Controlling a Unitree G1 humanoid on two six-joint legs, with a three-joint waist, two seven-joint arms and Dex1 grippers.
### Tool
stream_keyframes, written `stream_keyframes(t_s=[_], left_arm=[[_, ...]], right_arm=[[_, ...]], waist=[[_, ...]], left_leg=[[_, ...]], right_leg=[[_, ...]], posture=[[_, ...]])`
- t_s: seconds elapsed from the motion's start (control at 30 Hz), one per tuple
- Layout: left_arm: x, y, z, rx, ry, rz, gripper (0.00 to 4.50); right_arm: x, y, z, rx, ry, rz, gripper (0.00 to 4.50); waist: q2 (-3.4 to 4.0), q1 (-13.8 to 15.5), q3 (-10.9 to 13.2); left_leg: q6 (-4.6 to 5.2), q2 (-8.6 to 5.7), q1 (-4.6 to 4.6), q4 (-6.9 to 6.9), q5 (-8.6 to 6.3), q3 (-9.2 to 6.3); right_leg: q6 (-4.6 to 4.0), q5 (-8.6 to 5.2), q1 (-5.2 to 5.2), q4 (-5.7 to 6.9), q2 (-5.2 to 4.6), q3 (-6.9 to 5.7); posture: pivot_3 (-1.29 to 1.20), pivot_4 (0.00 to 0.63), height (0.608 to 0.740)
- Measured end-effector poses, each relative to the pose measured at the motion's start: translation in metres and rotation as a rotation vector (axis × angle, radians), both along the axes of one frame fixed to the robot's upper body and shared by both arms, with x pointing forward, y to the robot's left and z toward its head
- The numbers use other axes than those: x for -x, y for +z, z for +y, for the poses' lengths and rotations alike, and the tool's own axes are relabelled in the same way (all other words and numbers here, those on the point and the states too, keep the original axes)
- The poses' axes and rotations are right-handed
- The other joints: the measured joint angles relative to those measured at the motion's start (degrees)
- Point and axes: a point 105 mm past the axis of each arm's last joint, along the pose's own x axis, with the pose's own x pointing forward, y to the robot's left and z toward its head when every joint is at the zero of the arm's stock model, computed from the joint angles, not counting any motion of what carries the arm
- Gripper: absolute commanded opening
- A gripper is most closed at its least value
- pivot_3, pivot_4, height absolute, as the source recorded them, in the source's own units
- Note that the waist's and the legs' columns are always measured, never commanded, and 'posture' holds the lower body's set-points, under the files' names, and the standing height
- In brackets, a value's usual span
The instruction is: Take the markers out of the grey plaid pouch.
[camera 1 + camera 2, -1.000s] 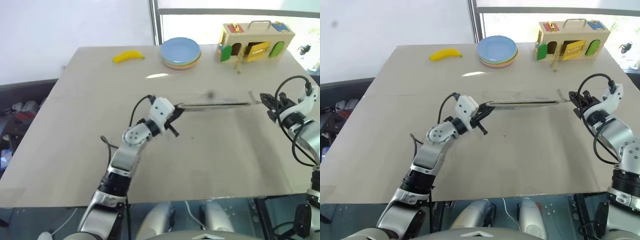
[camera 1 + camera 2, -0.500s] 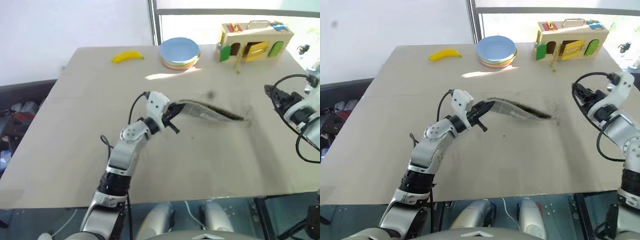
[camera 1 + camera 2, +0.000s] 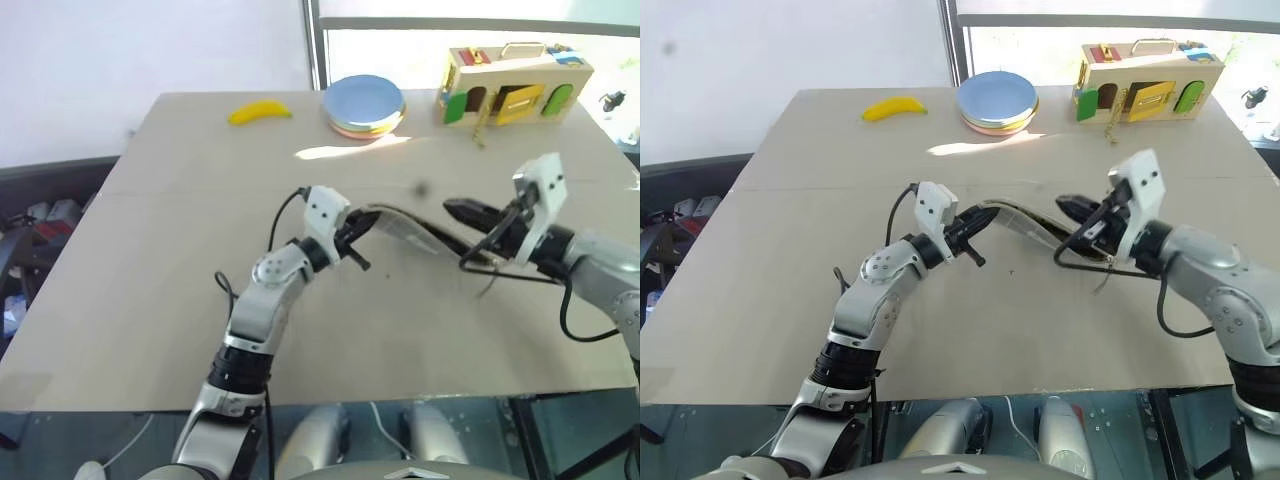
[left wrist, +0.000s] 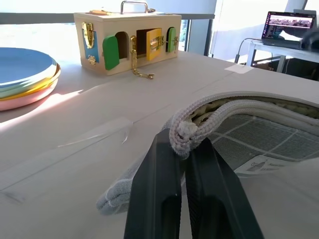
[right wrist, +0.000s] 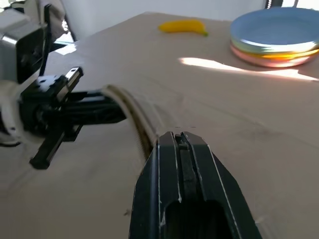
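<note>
On the beige table [image 3: 150, 300] by the window [image 3: 470, 12], left gripper [image 4: 185, 149] pinches grey plaid pouch [image 4: 259, 127]; right gripper [image 5: 180, 144] closed, empty.

Looks like a robotics lab or test room in an office building. Plain beige desk [image 3: 180, 300] seamed with clear tape, set against a white wall [image 3: 150, 50] and a large window [image 3: 480, 15]. Toy-like practice props: wooden latch box [image 3: 518, 85], pastel plates [image 3: 364, 105], banana [image 3: 259, 112]. Open laptop [image 4: 290, 26] on a side table [image 4: 259, 46].

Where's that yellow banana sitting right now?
The banana lies at the table's far left, just left of the stack of plates, far from both arms.
</note>
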Motion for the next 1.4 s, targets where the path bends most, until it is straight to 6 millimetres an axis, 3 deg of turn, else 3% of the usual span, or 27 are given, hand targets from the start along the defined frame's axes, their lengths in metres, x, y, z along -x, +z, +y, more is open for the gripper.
stream_keyframes(t_s=[0.4, 0.73, 1.07, 1.4], left_arm=[[0.000, 0.000, 0.000, 0.002, 0.000, 0.001, 0.00], [0.001, 0.000, -0.004, 0.000, -0.017, 0.001, 0.00], [0.002, 0.001, -0.007, 0.012, -0.023, 0.005, 0.00], [0.003, 0.001, -0.011, 0.018, -0.030, 0.008, 0.00]], right_arm=[[0.005, -0.029, -0.001, 0.148, 0.046, 0.000, 0.05], [-0.005, -0.051, -0.008, 0.453, 0.039, -0.159, 0.05], [-0.001, -0.056, 0.001, 0.643, 0.163, -0.312, 0.05], [-0.012, -0.059, 0.004, 0.770, 0.182, -0.417, 0.05]], waist=[[-0.01, 0.3, 0.0], [-0.01, 0.8, 0.0], [-0.03, 0.9, 0.0], [-0.06, 0.9, 0.0]], left_leg=[[0.00, 0.00, 0.00, 0.01, 0.00, 0.00], [-0.01, 0.00, 0.01, 0.03, 0.00, 0.00], [-0.02, 0.00, 0.01, 0.04, 0.00, 0.00], [-0.02, 0.00, 0.01, 0.06, 0.00, 0.00]], right_leg=[[0.00, 0.00, 0.00, 0.00, 0.00, -0.01], [0.00, 0.00, -0.01, 0.01, 0.01, -0.02], [0.00, 0.00, 0.00, 0.00, 0.02, -0.03], [0.00, 0.00, 0.00, 0.00, 0.03, -0.02]], posture=[[0.00, 0.150, 0.740], [0.00, 0.150, 0.740], [0.00, 0.150, 0.740], [0.00, 0.150, 0.740]])
